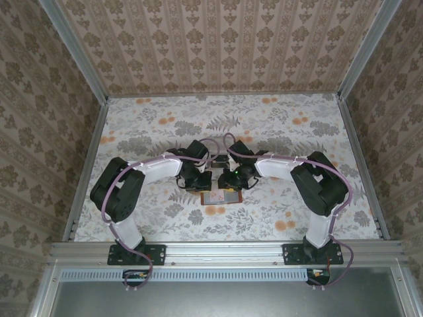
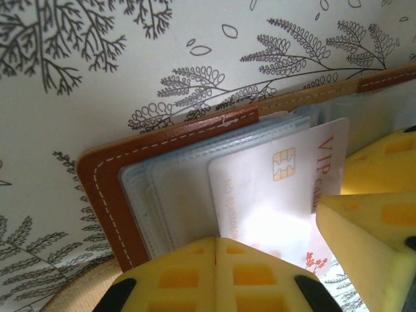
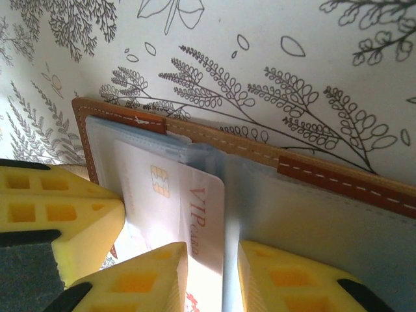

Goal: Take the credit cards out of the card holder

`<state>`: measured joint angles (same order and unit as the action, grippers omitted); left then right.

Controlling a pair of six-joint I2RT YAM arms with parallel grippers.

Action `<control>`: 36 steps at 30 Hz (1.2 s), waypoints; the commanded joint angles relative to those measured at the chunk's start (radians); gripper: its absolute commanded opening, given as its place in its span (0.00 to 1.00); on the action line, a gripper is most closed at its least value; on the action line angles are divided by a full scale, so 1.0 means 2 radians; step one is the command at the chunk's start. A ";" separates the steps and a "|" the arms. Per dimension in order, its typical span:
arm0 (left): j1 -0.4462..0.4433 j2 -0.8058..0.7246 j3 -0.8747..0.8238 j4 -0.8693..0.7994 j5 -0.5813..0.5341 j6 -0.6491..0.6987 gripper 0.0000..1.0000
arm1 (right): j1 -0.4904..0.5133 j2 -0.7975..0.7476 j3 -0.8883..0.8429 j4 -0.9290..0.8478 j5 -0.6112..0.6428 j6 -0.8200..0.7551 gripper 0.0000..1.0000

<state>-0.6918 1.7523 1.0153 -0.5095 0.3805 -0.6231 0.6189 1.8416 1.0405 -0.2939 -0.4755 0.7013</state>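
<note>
1. At counter (image 1: 297, 132) centre, between the two arms: card holder (image 1: 221, 197) laid open and flat, clear sleeves (image 2: 175, 188) facing up, presumably to expose card edges from above.
2. Inside the stitched brown border (image 2: 97, 188): sleeves stacked and slightly fanned. Among them, one pale pinkish credit card (image 2: 273, 188) marked VIP, apparently partly clear of its sleeve, long free edge toward the centre fold (image 3: 227, 195).
3. Left hand (image 2: 215, 250): clenched, pads meeting along a single seam at the card's left side. Probably set there as an anchor, to keep holder and sleeves from sliding or lifting. Whether card, sleeve or nothing lies pinched: cannot tell.
4. Right hand (image 3: 212, 253): released, jaws apart, straddling the card's free right edge beside the fold. Judged to be placed for closing on the card alone, clear of the sleeves.
5. Edges: border low, no real barrier to a card sliding out flat; sleeve mouths soft and likely to drag.
6. Open room: bare counter right and near of the holder, enclosure walls (image 1: 59, 119) well apart. Tightest spot between the two hands, just beside one another over the card, hence withdrawal best directed away from the left hand.
</note>
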 commanded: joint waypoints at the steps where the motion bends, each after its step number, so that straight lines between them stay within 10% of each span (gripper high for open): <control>1: -0.002 0.019 -0.007 -0.023 -0.018 0.012 0.07 | -0.003 0.009 -0.011 0.030 -0.032 0.016 0.26; 19: -0.001 0.019 0.000 -0.036 -0.029 0.019 0.06 | -0.015 -0.018 -0.025 0.031 -0.038 0.020 0.04; 36: -0.001 0.011 -0.006 -0.025 -0.024 0.015 0.06 | -0.030 -0.057 -0.003 -0.109 0.068 -0.060 0.03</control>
<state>-0.6922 1.7535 1.0218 -0.5228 0.3691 -0.6048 0.5663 1.7500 1.0134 -0.3954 -0.4339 0.6270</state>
